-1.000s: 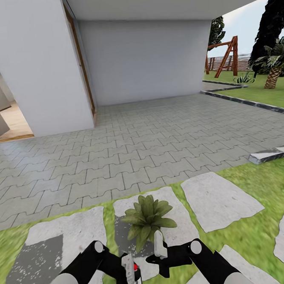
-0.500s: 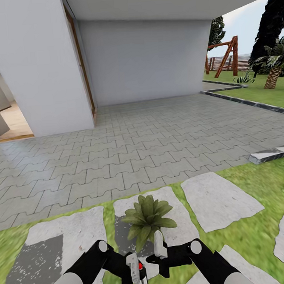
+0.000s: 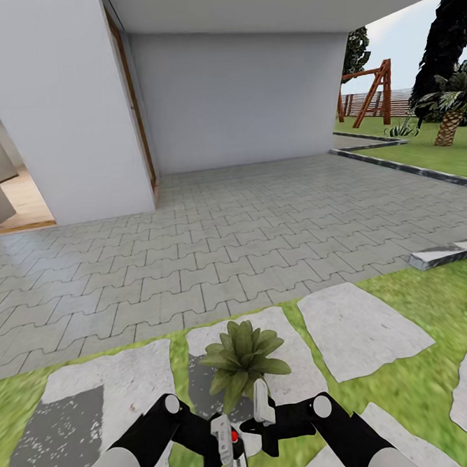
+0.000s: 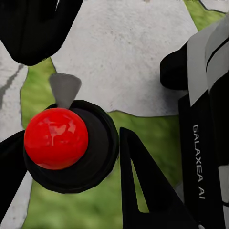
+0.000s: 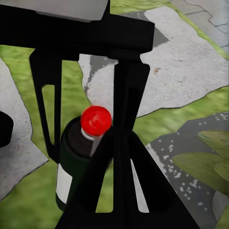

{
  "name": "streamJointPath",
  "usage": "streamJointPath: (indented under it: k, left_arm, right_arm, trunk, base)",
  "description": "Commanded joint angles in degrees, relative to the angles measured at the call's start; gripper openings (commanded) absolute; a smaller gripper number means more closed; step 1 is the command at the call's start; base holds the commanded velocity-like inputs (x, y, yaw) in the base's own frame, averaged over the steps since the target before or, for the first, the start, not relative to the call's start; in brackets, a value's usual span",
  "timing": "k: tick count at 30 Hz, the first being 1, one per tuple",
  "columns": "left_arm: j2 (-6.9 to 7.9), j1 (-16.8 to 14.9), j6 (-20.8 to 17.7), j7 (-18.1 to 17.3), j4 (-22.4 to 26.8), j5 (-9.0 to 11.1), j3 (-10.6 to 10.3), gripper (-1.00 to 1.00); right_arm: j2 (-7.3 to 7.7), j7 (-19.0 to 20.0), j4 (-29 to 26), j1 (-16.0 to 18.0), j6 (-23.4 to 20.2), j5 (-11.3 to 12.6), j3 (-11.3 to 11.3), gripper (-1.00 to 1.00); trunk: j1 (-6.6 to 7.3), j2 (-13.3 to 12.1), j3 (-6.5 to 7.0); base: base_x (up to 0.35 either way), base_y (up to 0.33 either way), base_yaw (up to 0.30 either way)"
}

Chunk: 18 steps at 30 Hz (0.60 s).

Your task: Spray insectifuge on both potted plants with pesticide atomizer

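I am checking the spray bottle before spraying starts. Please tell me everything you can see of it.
The spray bottle is small, with a dark body showing green and a pale band low on its side. On top sits a glossy red ball with a small grey pointed nozzle beside it. It stands roughly upright, held above grass and stepping stones, between the fingers of the left gripper. The right gripper is close beside it, and the potted plant stands just ahead.

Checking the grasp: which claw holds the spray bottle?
The left claw holds the pesticide atomizer, red knob up; the right claw holds nothing.
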State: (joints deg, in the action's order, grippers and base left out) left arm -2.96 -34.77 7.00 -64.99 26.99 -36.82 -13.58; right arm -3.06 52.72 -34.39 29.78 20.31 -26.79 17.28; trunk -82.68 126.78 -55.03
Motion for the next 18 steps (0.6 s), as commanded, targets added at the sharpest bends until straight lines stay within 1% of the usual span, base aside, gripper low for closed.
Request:
streamJointPath:
  k: [1,15,18]
  left_arm:
    - [-0.11,-0.03,0.62,-0.05,0.07,-0.45,0.08,-1.00]
    - [-0.29,-0.07,1.39,0.12,0.08,-0.44,0.14,-1.00]
    - [-0.28,-0.11,1.43,0.12,0.05,-0.44,0.44,-1.00]
  right_arm:
    - [-0.01,0.02,-0.06,0.02,0.27,-0.45,-0.05,-1.00]
    - [-0.01,0.02,-0.02,0.02,0.33,-0.49,-0.05,-1.00]
    - [-0.01,0.02,0.01,0.02,0.31,-0.50,-0.05,-1.00]
  trunk:
    - [0.01,0.02,-0.05]
    - [0.01,0.02,-0.05]
    - [0.01,0.02,-0.05]
  base:
    - [0.000,0.000,0.000]
    - [0.000,0.000,0.000]
    - [0.000,0.000,0.000]
